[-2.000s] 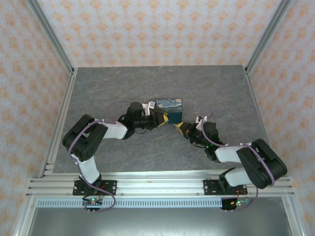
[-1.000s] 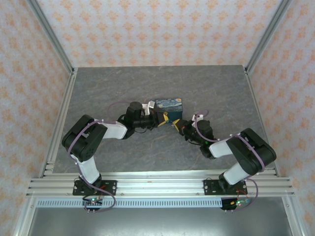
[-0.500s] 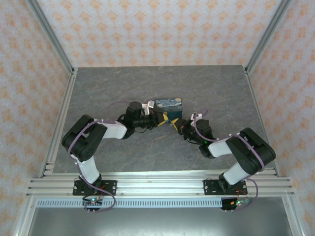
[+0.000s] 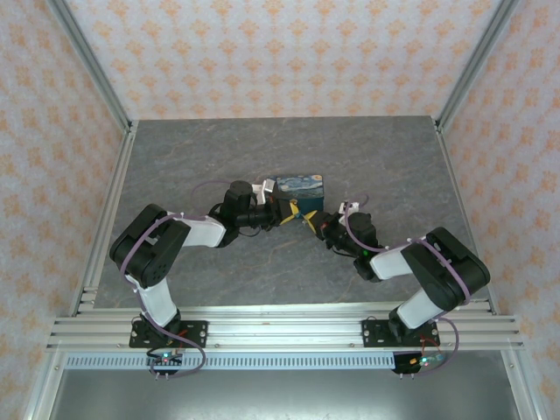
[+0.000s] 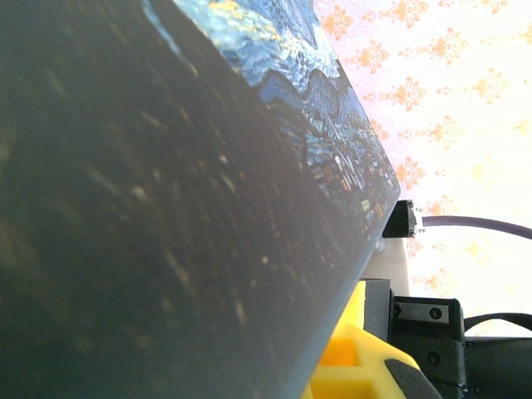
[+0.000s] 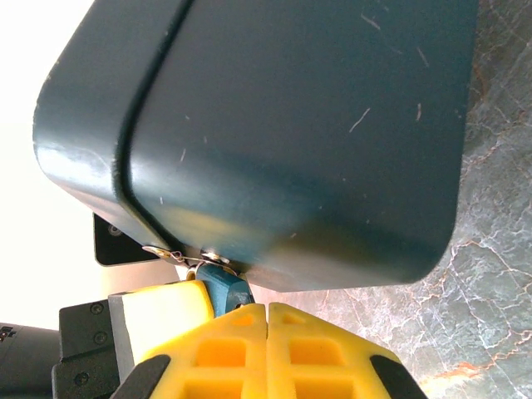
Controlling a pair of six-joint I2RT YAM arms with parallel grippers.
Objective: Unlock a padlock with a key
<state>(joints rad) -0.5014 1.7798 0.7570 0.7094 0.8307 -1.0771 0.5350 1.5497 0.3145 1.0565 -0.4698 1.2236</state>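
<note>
— So, overhead entry first?
— Item: box [image 4: 300, 185], dark blue, swirl-painted, lid down, on the grey table [image 4: 262, 149]. Contents hidden. Left gripper [image 4: 287, 212] and right gripper [image 4: 312, 220] meet tip to tip at its near side.
— Left wrist?
— Same box, its dark side and painted face close against the lens. Nothing of its inside to list. Left claw pressed nearly together; whether it pinches anything, cannot tell.
— Right wrist?
— Padlock [image 6: 224, 288]: tiny, blue, tucked against the box's lower corner, just beside a yellow finger [image 6: 162, 306] of the left gripper. Thin silvery loop [image 6: 163, 251] next to it; the padlock's shackle or the key's ring, cannot tell. Right gripper [image 6: 267, 309]: claw pressed fully together, tips just beside the padlock.
— Handling note for the step?
— Likely seating the key. Keep the padlock pinned steady, line the blade with the keyway, push straight, then turn gently. Any sideways force would probably shove the box or slip the thin key.
</note>
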